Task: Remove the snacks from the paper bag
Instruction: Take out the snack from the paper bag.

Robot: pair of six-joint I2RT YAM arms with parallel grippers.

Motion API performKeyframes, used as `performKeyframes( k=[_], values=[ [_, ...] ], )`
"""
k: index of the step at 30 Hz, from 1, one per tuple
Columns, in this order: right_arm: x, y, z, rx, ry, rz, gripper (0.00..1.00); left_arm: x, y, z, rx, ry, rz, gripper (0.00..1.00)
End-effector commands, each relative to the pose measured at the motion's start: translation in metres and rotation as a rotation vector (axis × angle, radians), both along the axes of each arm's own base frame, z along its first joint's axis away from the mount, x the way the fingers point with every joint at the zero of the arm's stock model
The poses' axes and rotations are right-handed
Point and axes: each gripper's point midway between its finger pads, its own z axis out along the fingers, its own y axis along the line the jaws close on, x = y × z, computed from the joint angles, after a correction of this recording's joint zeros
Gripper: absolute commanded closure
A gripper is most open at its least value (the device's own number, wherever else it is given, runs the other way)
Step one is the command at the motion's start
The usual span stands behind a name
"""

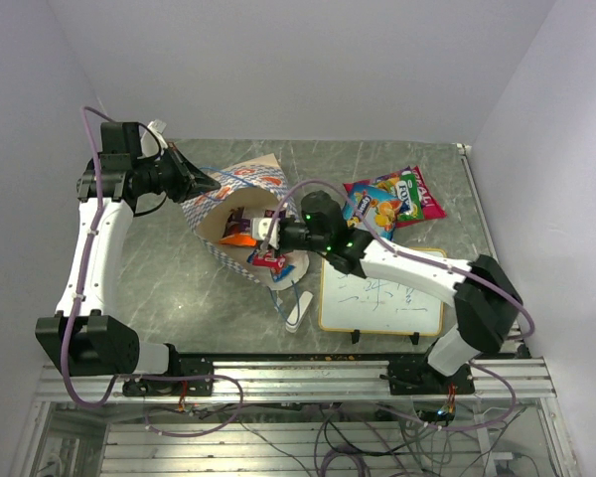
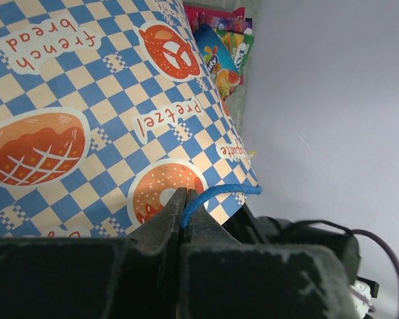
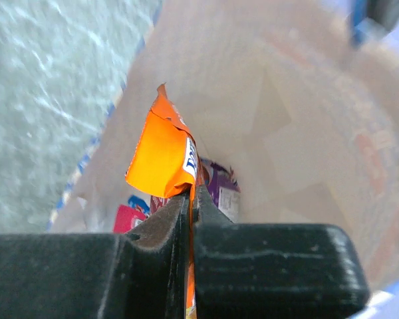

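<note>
The paper bag (image 1: 233,194) is lying on its side on the grey table (image 1: 159,278), with its mouth gaping open. The left gripper (image 2: 184,203) is reaching in at the bag's far-left edge and clamping tight on the blue cord handle (image 2: 216,194). It is gripping just beside the bag's blue-and-white checkered wall, which is printed with pretzels. The right gripper (image 3: 191,199) is sitting in the bag's mouth, its jaws pinching the lower edge of an orange packet (image 3: 161,159). That packet is standing up between the fingers, just inside the bag. Deeper in the bag, behind the orange one, a purple packet (image 3: 221,189) and a pink-red packet (image 3: 130,218) are lying near the bottom. Outside, well to the right of the bag, a pile of snacks (image 1: 392,197) in pink-red, blue and green is resting flat on the table. A framed whiteboard (image 1: 382,293) is lying to the bag's near right, partly under the right arm. A small white object (image 1: 298,308) is sitting just in front of the bag's mouth.
</note>
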Motion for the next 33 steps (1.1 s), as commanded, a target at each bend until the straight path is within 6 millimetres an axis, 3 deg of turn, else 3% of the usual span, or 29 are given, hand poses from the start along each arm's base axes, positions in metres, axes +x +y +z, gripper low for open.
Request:
performKeyframes(
  k=[1,6,12,16,20,22,26,28,33],
  values=[
    [-0.029,-0.008,0.064,0.178,0.072,0.053,1.0,0.004,0.004,0.008,-0.017,-0.024,0.034,0.93],
    [-0.048,-0.028,0.119,0.272,0.063,0.07,1.0,0.009,0.009,0.009,0.004,-0.029,0.068,0.93],
    [-0.047,-0.071,0.193,0.408,0.022,0.038,1.0,0.013,0.013,0.001,0.012,-0.002,0.096,0.93],
    [-0.029,-0.106,0.235,0.501,-0.039,-0.07,1.0,0.017,0.015,0.0,0.009,0.003,0.105,0.93],
    [0.009,-0.15,0.259,0.558,-0.095,-0.254,1.0,0.019,0.015,0.003,0.016,-0.002,0.104,0.93],
    [0.03,-0.174,0.261,0.575,-0.116,-0.364,1.0,0.022,0.015,0.004,0.013,-0.004,0.102,0.93],
    [0.078,-0.225,0.245,0.57,-0.145,-0.637,1.0,0.024,0.015,0.009,0.011,-0.017,0.099,0.93],
    [0.102,-0.246,0.23,0.513,-0.146,-0.757,1.0,0.023,0.015,0.009,0.011,-0.018,0.096,0.93],
    [0.166,-0.313,0.166,0.274,-0.107,-1.092,1.0,0.022,0.012,0.006,-0.008,-0.013,0.088,0.93]
  ],
)
